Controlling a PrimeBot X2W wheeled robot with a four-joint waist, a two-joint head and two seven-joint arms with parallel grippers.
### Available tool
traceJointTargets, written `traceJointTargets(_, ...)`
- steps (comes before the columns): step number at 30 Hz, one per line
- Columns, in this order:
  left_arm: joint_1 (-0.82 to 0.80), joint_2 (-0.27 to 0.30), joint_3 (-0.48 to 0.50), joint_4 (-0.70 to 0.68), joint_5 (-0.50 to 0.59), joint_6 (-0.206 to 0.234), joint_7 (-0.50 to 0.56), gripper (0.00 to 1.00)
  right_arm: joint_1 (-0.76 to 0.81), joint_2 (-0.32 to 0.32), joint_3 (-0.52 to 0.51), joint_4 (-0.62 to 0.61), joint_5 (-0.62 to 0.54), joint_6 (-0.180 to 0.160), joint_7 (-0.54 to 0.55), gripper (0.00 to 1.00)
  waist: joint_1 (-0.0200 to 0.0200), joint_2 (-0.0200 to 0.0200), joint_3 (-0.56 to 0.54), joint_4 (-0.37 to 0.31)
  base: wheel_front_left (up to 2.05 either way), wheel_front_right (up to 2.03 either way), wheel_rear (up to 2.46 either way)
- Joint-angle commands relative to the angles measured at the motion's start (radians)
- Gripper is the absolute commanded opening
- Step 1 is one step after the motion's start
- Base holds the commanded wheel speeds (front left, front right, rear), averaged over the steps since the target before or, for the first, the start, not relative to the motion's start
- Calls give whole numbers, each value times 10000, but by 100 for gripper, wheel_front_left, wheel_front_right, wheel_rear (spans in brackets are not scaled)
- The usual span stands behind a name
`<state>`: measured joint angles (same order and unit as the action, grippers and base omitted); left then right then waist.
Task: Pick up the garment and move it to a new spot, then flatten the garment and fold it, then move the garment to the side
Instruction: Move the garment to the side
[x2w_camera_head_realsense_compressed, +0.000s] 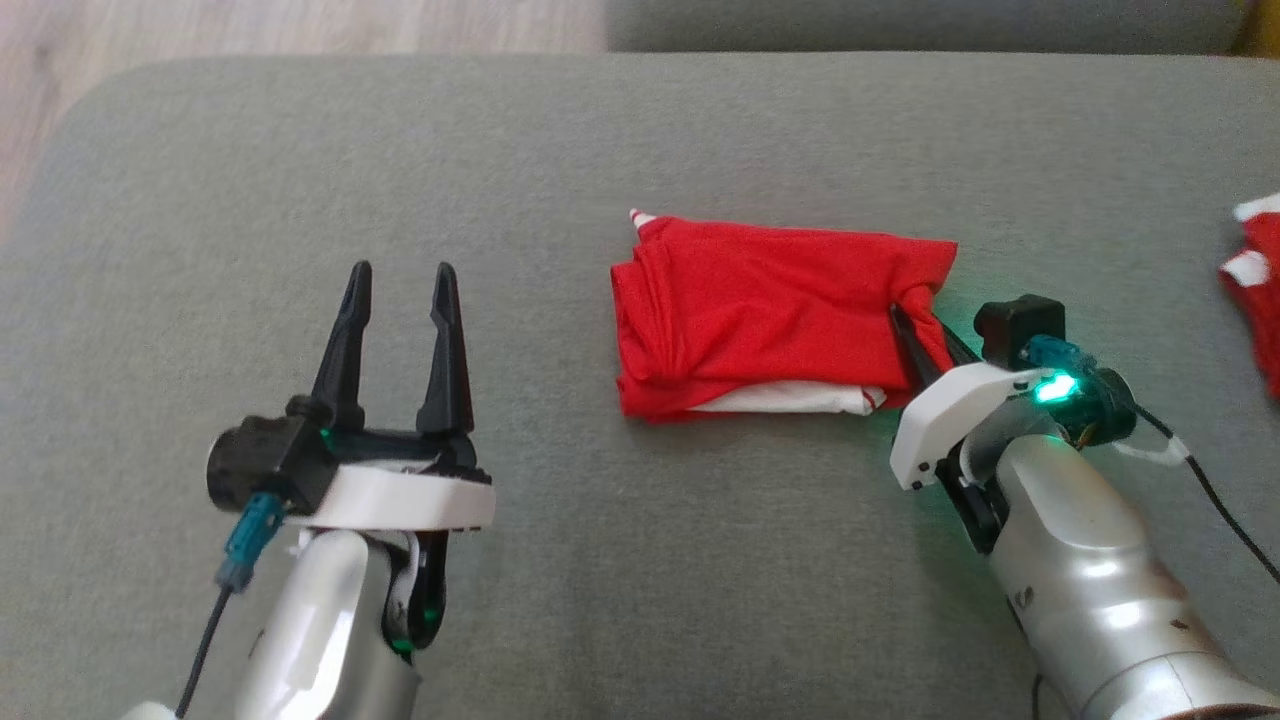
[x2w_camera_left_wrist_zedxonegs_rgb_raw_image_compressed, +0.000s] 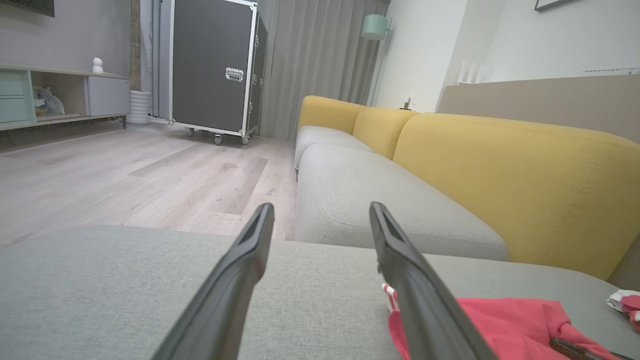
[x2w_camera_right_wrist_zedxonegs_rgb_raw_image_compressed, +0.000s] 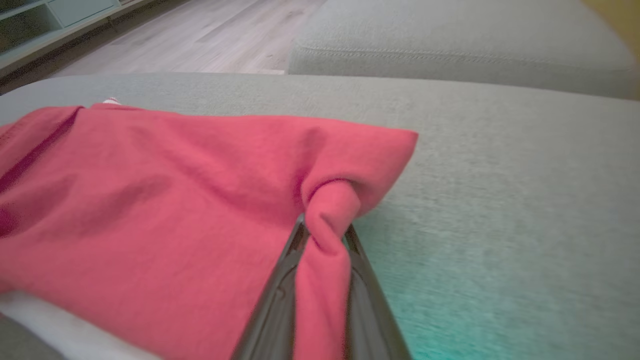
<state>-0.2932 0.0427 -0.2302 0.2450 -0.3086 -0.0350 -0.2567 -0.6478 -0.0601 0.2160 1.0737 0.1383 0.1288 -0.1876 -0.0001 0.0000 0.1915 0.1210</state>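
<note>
Garment (x2w_camera_head_realsense_compressed: 760, 310) (folded) pinched in right end effector (x2w_camera_head_realsense_compressed: 918, 324).

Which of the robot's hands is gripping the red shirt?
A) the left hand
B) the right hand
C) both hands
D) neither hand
B: the right hand is shut on a bunched edge of the red shirt, while the left hand stands open, apart from it.

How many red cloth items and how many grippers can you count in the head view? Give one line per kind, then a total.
Red cloth items: 2, the folded garment and a second piece at the right edge.
Grippers: 2, left gripper open, right gripper shut on the folded garment.
Total: 4
</note>
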Motion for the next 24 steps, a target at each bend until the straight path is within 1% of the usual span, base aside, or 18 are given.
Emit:
traceJointTargets(1, -62, 76, 305, -308, 25, 3, -51, 100, -315, 95, 103, -179, -268, 19, -245, 0, 1, 0, -298, -346, 0, 0, 0)
traceJointTargets(6, 71, 76, 173, -320, 18, -29, -51, 100, -421, -135, 152, -292, -937, 19, -475, 0, 1, 0, -599, -980, 0, 0, 0)
traceJointTargets(10, 76, 76, -18, -413, -24, -16, -51, 100, -544, -690, 520, -553, -1279, 19, -499, 0, 1, 0, -621, -1503, 0, 0, 0)
traceJointTargets(13, 4, 76, -139, -496, -41, 14, -51, 100, -750, -1348, 802, -812, -1388, 19, -408, 0, 1, 0, -499, -1862, 0, 0, 0)
traceJointTargets(18, -247, 76, -220, -610, 8, 45, -51, 100, -1260, -2652, 1192, -1298, -1391, 19, -123, 0, 1, 0, -103, -2312, 0, 0, 0)
traceJointTargets(24, -612, 76, -353, -648, 86, 13, -51, 100, -1800, -4420, 1700, -1673, -1468, 19, 288, 0, 1, 0, 498, -2510, 0, 0, 0)
